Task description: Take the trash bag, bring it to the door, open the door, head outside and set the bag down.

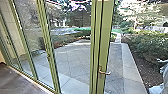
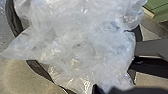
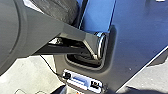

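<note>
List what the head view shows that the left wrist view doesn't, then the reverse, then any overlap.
Head view: lever handle on a green door post, glass panels, shrubs, paved yard.
Left wrist view: a close look at the crumpled, see-through plastic bag, its folds catching light.
Both: ground in daylight and something green; can't confirm that the wrist view's green surface is the door's. Head view's pale shape at lower right may be the bag; can't tell.

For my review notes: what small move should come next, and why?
Probably a slow roll toward the paving, steering clear of the green door frame: its handle sticks out, and the see-through bag bulges wide in the left wrist view.
</note>
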You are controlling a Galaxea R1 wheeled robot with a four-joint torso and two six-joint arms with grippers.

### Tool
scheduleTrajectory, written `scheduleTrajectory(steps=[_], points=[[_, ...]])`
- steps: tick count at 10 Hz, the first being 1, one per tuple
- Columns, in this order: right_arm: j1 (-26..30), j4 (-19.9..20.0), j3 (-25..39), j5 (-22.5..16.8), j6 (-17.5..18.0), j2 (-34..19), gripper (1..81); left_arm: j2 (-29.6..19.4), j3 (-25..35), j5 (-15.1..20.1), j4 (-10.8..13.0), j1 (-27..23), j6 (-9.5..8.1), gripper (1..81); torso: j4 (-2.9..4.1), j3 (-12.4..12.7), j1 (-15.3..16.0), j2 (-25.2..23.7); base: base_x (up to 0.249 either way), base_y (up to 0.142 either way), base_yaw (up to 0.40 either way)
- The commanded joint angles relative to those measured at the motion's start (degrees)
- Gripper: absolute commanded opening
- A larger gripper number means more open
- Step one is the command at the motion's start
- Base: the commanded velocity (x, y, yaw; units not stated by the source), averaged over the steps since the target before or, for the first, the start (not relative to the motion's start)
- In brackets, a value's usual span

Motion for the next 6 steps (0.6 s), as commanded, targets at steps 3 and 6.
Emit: scheduleTrajectory(steps=[3, 6], points=[[2.0, 0.1, -0.1, -2.9, 0.1, -0.3, 81.1, -0.3, 0.7, 3.9, -0.1, -2.5, 0.32, 1.0, 0.0, 0.0, -0.1, -0.1, 0.093, 0.0, 0.0], [1.9, 0.1, -0.1, -2.9, 0.0, -0.3, 81.1, -0.3, 0.6, 3.8, -0.2, -2.5, 0.32, 1.0, 0.0, 0.0, -0.1, -0.1, 0.134, 0.0, 0.0]])
